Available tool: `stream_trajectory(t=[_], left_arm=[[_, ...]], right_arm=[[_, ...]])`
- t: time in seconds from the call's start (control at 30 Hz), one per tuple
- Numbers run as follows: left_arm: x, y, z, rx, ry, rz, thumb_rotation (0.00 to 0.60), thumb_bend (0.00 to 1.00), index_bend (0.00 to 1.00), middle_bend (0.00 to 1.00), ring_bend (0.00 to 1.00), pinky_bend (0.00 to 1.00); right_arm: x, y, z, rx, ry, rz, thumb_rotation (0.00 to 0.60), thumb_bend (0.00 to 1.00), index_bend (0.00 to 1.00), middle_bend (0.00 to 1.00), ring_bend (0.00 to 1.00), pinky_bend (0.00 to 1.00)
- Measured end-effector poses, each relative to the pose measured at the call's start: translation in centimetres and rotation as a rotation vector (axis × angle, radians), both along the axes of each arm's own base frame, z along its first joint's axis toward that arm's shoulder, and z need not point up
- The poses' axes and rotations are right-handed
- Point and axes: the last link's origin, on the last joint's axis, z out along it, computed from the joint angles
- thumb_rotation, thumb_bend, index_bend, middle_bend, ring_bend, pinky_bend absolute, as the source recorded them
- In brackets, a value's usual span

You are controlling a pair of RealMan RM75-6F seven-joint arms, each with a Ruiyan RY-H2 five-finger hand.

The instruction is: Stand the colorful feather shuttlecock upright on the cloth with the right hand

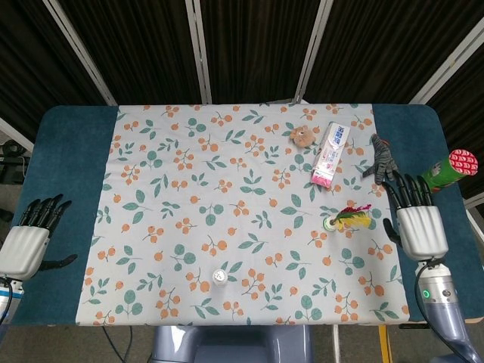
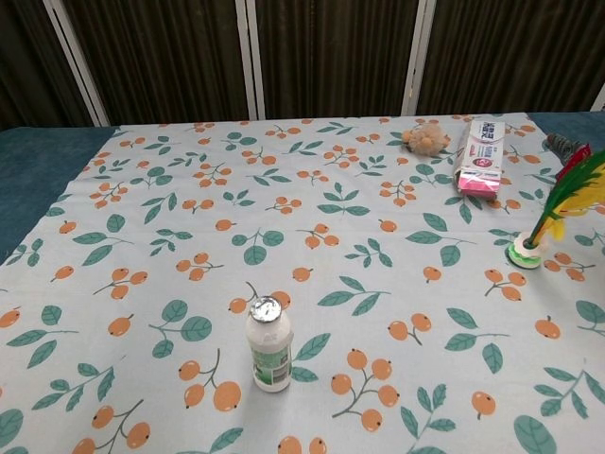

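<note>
Colorful feather shuttlecock (image 1: 346, 220) standing on its base near the right edge of the floral cloth (image 1: 227, 197), feathers leaning right, with right hand (image 1: 418, 224) just beside it, apart, fingers spread and empty, and left hand (image 1: 29, 238) likewise open at the table's far left

The pink-and-white box (image 1: 330, 153) at one o'clock on the cloth (image 1: 189, 189) carries print too small to read.

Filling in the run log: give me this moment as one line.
shuttlecock: base down on cloth, feathers lean right | right robot hand: beside it, apart, holds nothing | left robot hand: idle at table edge
</note>
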Motion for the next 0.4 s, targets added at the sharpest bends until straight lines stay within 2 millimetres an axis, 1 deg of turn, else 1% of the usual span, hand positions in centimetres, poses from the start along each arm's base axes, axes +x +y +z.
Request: stream_trajectory(t=[0.13, 0.23, 0.4], left_arm=[[0.0, 0.0, 0.0, 0.000, 0.001, -0.002, 0.529, 0.12, 0.07, 0.00, 0.00, 0.00], [0.0, 0.0, 0.0, 0.001, 0.002, -0.002, 0.527, 0.12, 0.07, 0.00, 0.00, 0.00], [0.0, 0.0, 0.0, 0.001, 0.003, -0.003, 0.526, 0.12, 0.07, 0.00, 0.00, 0.00]], right_arm=[[-0.7, 1.8, 0.3, -0.022, -0.057, 0.047, 0.600, 0.20, 0.04, 0.00, 0.00, 0.00], [-1.6, 3.0, 0.2, -0.025, -0.089, 0.070, 0.600, 0.18, 0.02, 0.00, 0.00, 0.00], [-3.3, 3.5, -0.5, -0.014, -0.057, 0.063, 0.600, 0.18, 0.01, 0.00, 0.00, 0.00]])
